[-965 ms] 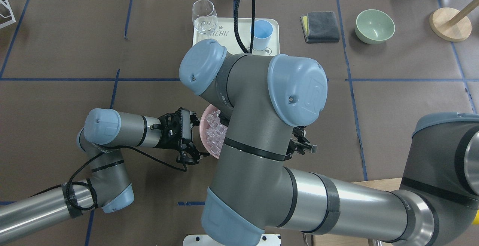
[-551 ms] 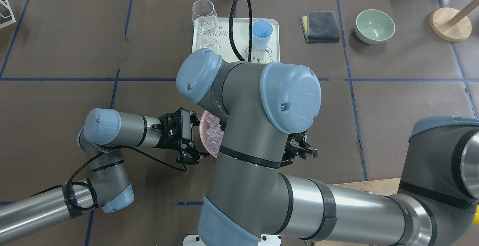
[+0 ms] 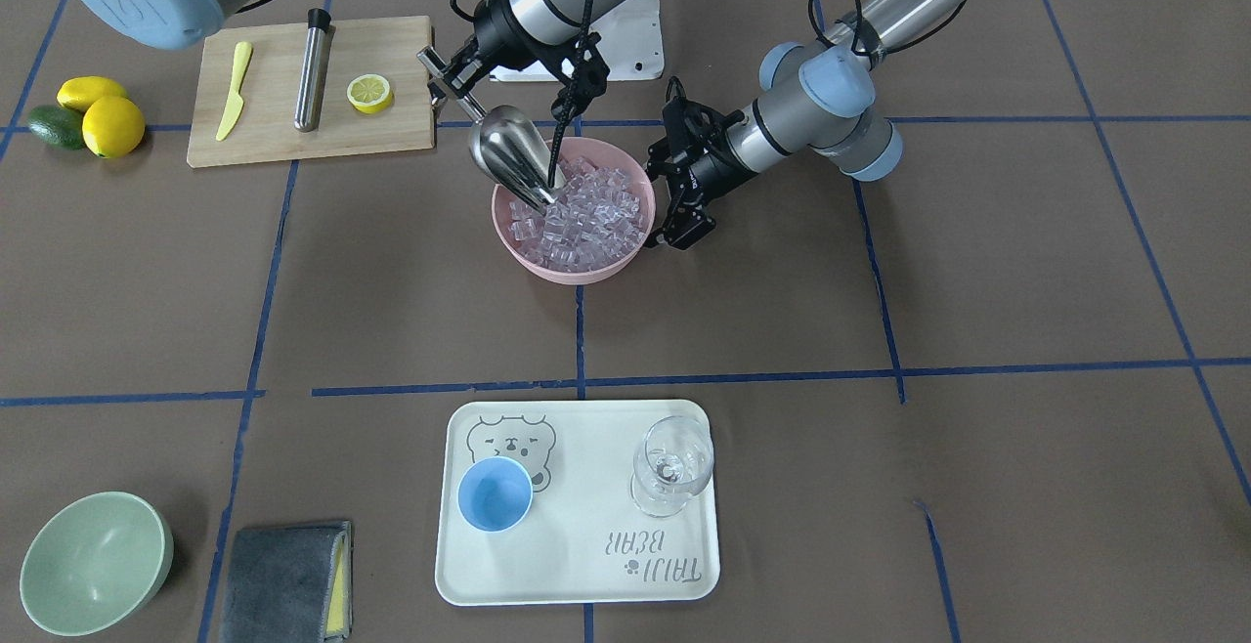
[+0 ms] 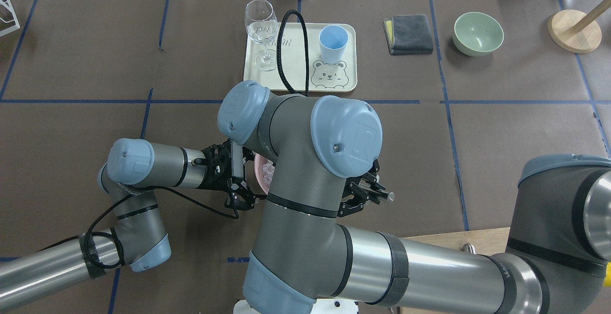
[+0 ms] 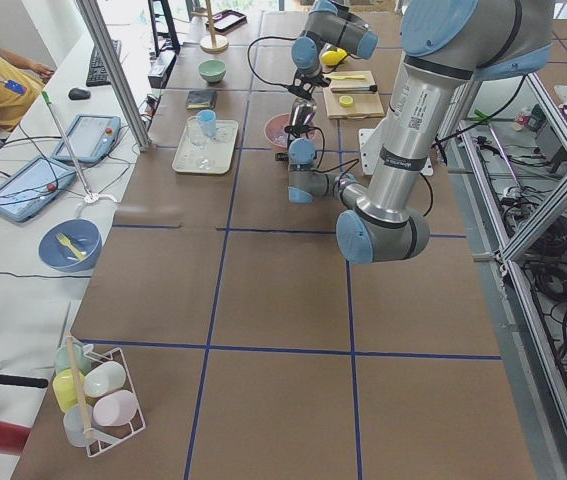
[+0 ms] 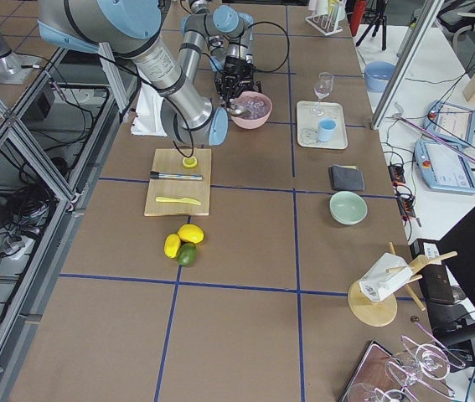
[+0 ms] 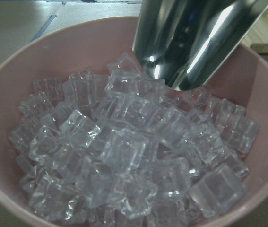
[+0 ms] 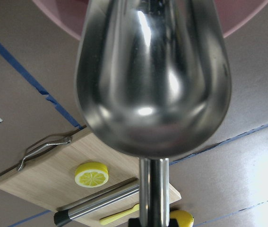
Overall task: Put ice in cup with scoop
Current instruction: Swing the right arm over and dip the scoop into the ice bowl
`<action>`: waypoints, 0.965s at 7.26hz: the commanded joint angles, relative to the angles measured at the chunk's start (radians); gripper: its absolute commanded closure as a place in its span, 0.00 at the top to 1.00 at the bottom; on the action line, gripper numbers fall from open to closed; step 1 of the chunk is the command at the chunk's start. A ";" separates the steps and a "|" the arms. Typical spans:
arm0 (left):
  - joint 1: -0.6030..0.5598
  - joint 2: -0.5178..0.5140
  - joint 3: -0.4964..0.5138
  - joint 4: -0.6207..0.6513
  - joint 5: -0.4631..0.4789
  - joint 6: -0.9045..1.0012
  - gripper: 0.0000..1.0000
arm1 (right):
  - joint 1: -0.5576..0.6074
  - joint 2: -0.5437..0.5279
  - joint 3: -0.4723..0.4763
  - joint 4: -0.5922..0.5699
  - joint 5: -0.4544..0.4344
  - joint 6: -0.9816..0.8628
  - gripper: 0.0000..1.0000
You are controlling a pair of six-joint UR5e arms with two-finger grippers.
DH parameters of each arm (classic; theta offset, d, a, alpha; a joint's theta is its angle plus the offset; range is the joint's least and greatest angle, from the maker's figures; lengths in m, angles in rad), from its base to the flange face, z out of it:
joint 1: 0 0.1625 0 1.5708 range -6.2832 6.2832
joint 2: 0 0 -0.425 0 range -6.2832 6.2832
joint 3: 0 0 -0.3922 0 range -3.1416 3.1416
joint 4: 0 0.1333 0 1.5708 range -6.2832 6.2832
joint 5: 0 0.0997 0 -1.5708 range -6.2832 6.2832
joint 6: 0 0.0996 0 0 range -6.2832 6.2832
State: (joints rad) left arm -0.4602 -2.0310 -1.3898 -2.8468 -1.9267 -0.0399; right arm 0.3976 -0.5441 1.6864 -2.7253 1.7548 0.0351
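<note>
Clearly a robotics lab: table (image 3: 1026,262) papered brown and gridded with blue tape (image 3: 743,376), flanked by aluminium framing (image 5: 113,72), loose cables (image 6: 15,213) and tablets (image 5: 88,137) alongside.

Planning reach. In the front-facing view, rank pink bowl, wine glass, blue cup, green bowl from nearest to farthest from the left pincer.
1. Pink bowl, right beside the left pincer.
2. Wine glass, on the tray.
3. Blue cup, tray's other side.
4. Green bowl, view's lower-left corner.

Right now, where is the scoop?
In the front-facing view the scoop is left of centre, tilted down with its tip just above the ice in the pink bowl. The right tool grips its handle beside the cutting board.
</note>
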 commanded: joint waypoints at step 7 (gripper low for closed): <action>0.000 0.000 0.000 0.000 0.000 0.000 1.00 | -0.008 -0.153 0.123 0.214 -0.043 0.026 0.00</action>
State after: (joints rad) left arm -0.4602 -2.0310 -1.3898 -2.8471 -1.9267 -0.0399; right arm 0.3926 -0.6580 1.7459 -2.5186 1.7135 0.0564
